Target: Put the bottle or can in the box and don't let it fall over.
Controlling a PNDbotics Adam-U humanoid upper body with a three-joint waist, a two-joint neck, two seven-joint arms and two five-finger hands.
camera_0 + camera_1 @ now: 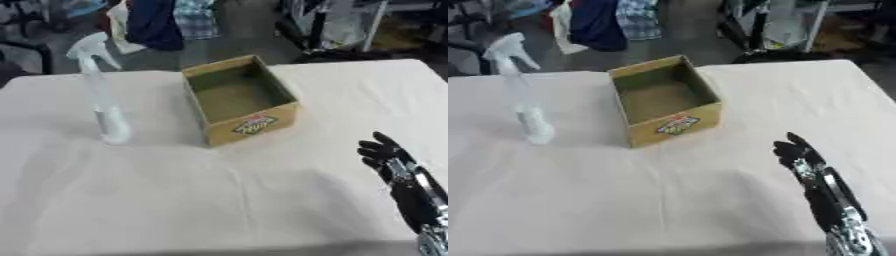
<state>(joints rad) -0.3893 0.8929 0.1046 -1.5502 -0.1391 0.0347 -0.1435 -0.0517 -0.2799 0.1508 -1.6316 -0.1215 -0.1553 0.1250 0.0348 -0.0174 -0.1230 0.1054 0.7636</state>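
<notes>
A clear spray bottle (102,95) with a white trigger head stands upright on the white cloth, left of the box. The open cardboard box (239,98) sits at the middle back of the table with a logo on its front wall, and nothing shows inside it. My right hand (385,154) rises from the lower right corner, fingers up and relaxed, holding nothing, well to the right of the box. My left hand shows in neither view.
The table (219,200) is covered by a white cloth. Beyond its far edge are hanging clothes (171,20), dark furniture and a metal frame (350,25) on the floor.
</notes>
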